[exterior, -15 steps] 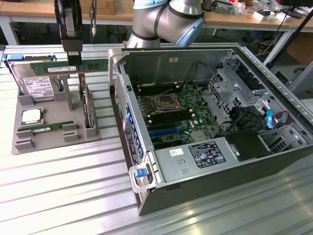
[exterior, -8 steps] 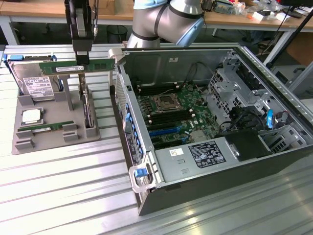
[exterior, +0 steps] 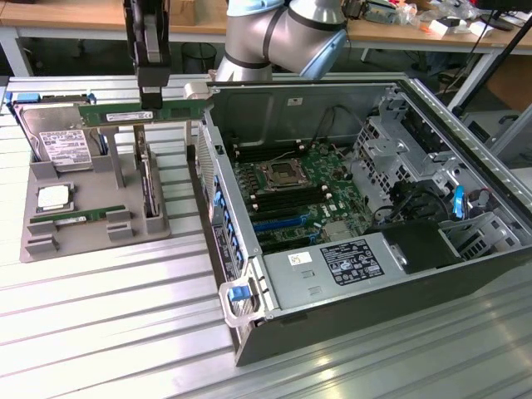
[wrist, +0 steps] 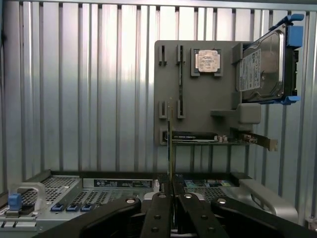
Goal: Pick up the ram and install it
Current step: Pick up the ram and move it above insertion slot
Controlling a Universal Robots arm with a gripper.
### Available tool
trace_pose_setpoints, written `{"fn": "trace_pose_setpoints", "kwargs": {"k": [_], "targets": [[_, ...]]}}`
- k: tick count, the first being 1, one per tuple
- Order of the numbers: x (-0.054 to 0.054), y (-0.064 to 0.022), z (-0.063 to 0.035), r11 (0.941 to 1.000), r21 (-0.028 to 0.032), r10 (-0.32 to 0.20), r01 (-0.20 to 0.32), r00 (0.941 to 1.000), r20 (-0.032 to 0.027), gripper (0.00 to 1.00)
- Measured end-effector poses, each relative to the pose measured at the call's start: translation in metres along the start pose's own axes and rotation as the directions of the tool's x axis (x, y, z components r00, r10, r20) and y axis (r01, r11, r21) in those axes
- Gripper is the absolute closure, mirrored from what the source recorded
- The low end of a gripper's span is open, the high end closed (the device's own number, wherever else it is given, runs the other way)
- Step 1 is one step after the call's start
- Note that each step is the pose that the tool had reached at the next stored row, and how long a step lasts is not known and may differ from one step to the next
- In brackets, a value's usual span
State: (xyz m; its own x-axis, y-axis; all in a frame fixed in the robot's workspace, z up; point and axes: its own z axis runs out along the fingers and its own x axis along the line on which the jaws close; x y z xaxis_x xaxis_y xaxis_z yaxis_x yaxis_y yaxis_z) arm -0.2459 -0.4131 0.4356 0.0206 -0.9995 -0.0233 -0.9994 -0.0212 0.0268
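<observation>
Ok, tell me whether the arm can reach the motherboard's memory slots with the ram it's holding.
Probably yes. The hand is shut on the ram above the grey holder, and the computer case lies open with no cover over the memory slots. Nothing seems to block the way down to them.

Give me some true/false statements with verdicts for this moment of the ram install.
1. The pincer is shut on the ram, holding it level above the grey fixture. True.
2. The ram is seated in a motherboard slot. False: it is in the air over the fixture, not on the motherboard.
3. A second green stick lies on the fixture. True.
4. The computer case is closed. False: its side is open, showing the motherboard.
5. The hard drive lies flat on the table. False: it stands propped in the fixture.
</observation>
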Motion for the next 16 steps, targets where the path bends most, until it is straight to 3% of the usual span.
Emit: {"fn": "trace_pose_setpoints", "kwargs": {"k": [16], "targets": [[0.001, -0.0294, -0.0008, 1.0, -0.0001, 0.0, 0.0, 1.0, 0.0, 0.88]]}}
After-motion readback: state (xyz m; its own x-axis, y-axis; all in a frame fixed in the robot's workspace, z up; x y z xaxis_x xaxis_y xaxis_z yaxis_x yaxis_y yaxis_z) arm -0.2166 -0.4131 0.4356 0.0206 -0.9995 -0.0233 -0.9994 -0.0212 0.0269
